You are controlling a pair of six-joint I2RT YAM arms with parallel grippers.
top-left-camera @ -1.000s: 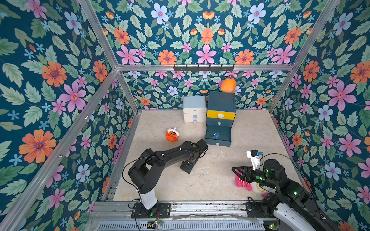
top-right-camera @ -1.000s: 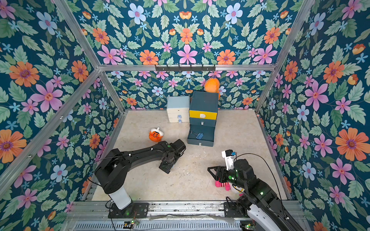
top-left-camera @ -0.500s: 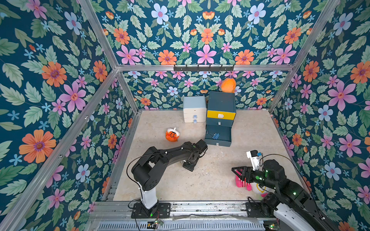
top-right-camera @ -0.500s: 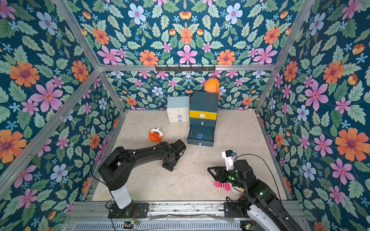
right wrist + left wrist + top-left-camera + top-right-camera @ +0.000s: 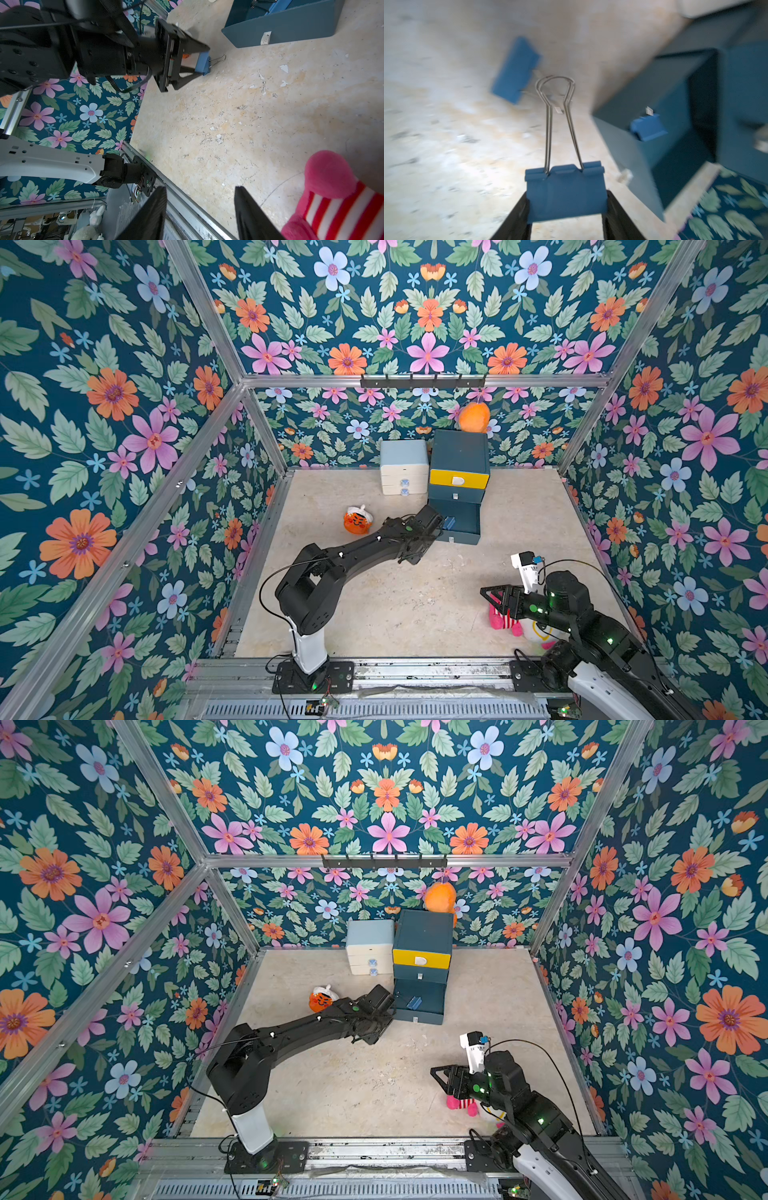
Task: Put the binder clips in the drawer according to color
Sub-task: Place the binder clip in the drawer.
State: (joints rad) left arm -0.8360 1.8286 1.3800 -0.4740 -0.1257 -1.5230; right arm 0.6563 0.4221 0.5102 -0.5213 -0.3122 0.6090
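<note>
Blue clip is now pinched in the left gripper, which just clamped down right beside the pulled-out bottom drawer where a second blue clip sits, so drop-off looks next; right gripper hangs spread, empty.

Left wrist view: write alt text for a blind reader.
The left gripper pinches a blue binder clip by its body, handles pointing away. A second blue clip lies on the floor beyond; a third clip sits in the open drawer.
</note>
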